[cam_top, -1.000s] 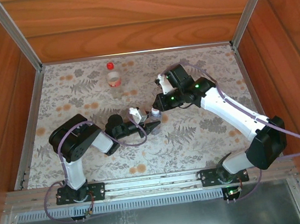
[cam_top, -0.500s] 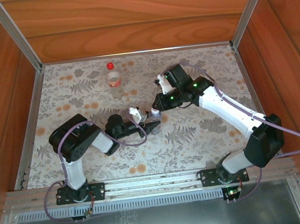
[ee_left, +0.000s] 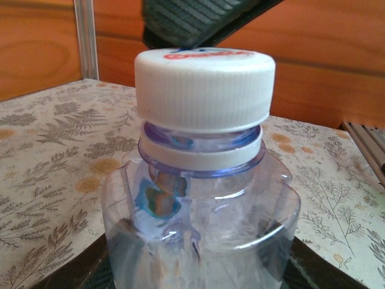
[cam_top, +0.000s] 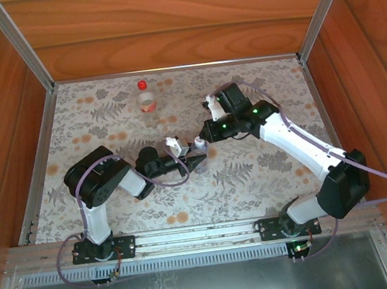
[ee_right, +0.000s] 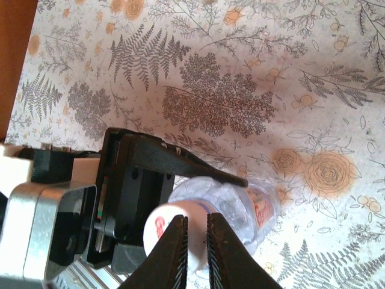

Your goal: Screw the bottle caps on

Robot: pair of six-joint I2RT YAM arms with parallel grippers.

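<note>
Now, centre of the worktop [cam_top: 269,177], left pincer [cam_top: 196,161] clamps the bluish clear plastic bottle [ee_left: 198,223], white ribbed screw cap [ee_left: 204,90] on its neck, open room all round. Right pincer [ee_right: 197,220], closed, hangs over that cap; contact unclear. Red-capped labelled bottle [cam_top: 146,102] stands near the far edge.

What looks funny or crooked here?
The white cap sits high on the plain bottle: a strip of neck shows between it and the ring below, so it looks not screwed fully down. The labelled bottle stands upright. Nothing looks spilled.
</note>
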